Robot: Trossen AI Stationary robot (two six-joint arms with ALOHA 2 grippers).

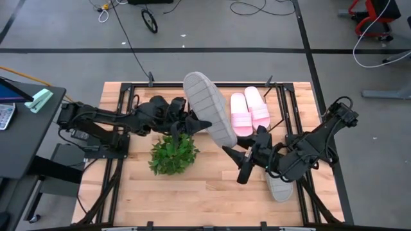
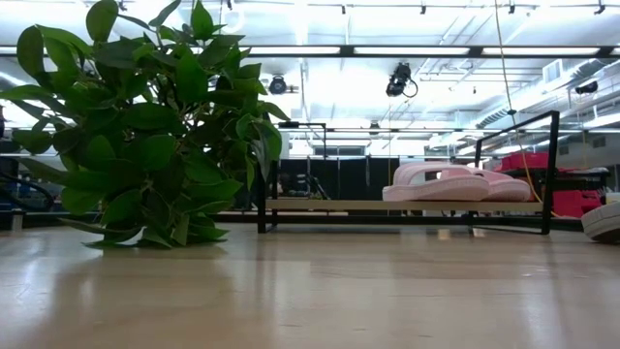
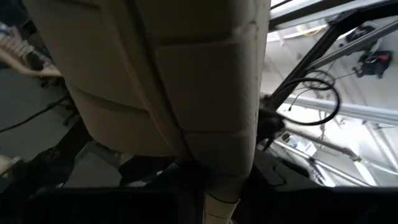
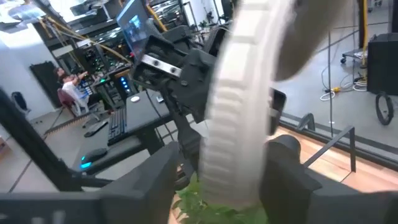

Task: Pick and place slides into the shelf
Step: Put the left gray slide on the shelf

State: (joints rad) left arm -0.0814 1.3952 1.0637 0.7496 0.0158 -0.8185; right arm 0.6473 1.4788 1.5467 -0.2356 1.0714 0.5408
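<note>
A grey slide (image 1: 209, 106) hangs in the air above the table's middle, its ribbed sole turned up. My left gripper (image 1: 192, 122) reaches in from the left and is shut on it. My right gripper (image 1: 234, 163) comes from the right. Its two fingers stand on either side of the slide's near end (image 4: 233, 180), with a wide gap between them. Two pink slides (image 1: 250, 112) lie side by side on the shelf (image 2: 407, 206) at the far right. A second grey slide (image 1: 280, 187) lies on the table under my right arm. My left gripper holds the grey slide at its left long side, about mid-length (image 1: 198, 117), coming level from the table's left. In the left wrist view the slide's edge (image 3: 217, 186) runs down between the dark fingers. The slide is lifted clear and tilted, sole up. My right gripper has the slide's near end between its fingers (image 4: 280, 174). I cannot tell whether they touch it.
A green leafy plant (image 1: 172, 154) stands on the table just near of my left gripper and fills the left of the low view (image 2: 145, 126). My stand's black bars (image 1: 282, 86) frame the table. The second grey slide (image 2: 605, 221) shows at the low view's right edge.
</note>
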